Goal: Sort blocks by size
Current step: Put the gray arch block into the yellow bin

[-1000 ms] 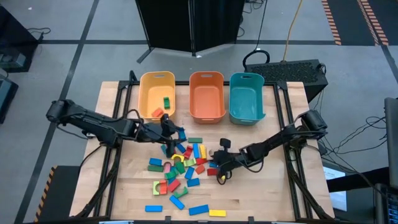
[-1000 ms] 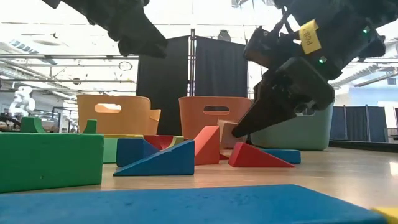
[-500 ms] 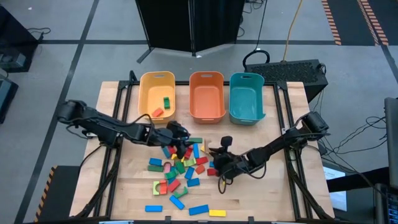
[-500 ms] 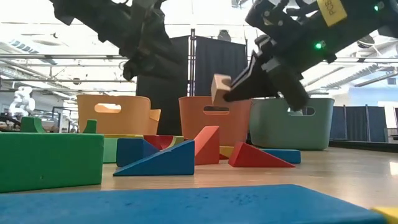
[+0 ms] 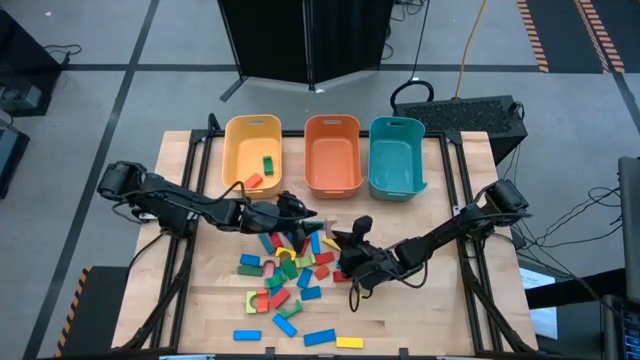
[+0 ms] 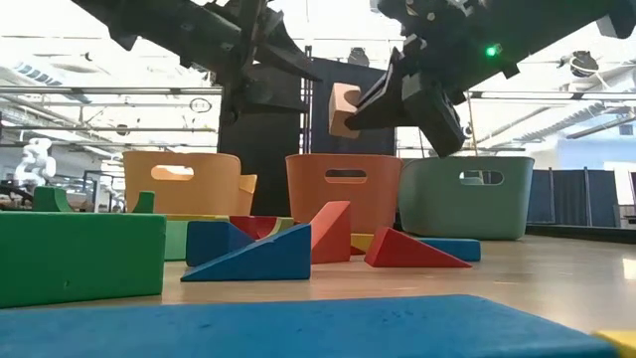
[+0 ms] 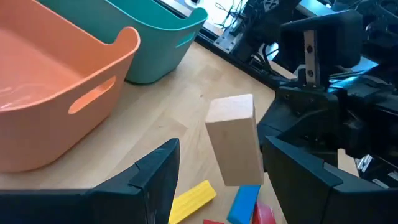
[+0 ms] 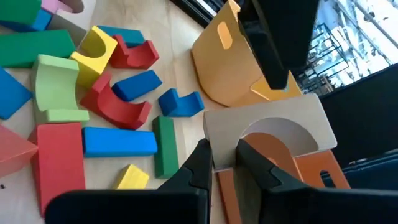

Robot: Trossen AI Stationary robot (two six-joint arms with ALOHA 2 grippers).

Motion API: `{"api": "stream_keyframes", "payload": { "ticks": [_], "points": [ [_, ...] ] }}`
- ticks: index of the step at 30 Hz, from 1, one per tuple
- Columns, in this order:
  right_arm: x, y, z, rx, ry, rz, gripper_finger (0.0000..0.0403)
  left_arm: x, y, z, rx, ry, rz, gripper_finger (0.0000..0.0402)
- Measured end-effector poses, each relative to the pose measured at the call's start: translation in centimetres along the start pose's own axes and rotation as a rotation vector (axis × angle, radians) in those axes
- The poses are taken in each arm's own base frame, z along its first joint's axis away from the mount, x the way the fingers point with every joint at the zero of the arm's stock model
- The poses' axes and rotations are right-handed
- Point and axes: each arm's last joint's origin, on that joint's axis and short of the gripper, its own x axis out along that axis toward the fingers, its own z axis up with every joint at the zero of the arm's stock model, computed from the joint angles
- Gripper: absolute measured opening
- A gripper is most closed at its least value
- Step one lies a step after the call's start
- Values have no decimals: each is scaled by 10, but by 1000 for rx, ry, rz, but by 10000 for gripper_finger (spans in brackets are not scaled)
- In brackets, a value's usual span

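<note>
Behind the pale wooden counter [image 5: 420, 310] stand dark curtains and a cluttered workshop floor. Above the heap, the right tool [image 6: 360, 107] is clamped shut on a plain unpainted wooden arch block [image 6: 344, 107], pinching it by one leg so the curved cut-out faces out; its own wrist view shows the arch [image 8: 267, 134] nipped between the dark fingers [image 8: 194, 163]. Held clear of the counter, the block can travel over the pile without knocking anything.

Facing it, the left tool [image 7: 217, 171] hangs just beside the arch with its fingers spread to either side, touching nothing. That looks like readiness for a hand-over, or simply waiting for room over the pile.

Below both lie the remaining painted wooden blocks [image 5: 285, 270], scattered mid-counter. Along the far edge sit the yellow plastic bin [image 5: 232, 135], already holding a green and a red block, the orange plastic bin [image 5: 312, 130] and the teal plastic bin [image 5: 378, 135], each presumably for one size.
</note>
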Motion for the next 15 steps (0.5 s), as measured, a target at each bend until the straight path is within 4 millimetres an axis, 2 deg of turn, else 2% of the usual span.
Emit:
{"api": "stream_keyframes", "payload": {
  "ticks": [3, 6, 15],
  "points": [
    [0, -1, 0, -16, 7, -39, 27, 0, 1, 1, -2, 1, 0, 233],
    [0, -2, 1, -21, 4, -43, 27, 0, 1, 1, -4, 3, -3, 251],
    [4, -6, 6, -24, -24, -55, 27, 1, 2, 3, -17, 0, -24, 361]
  ]
}}
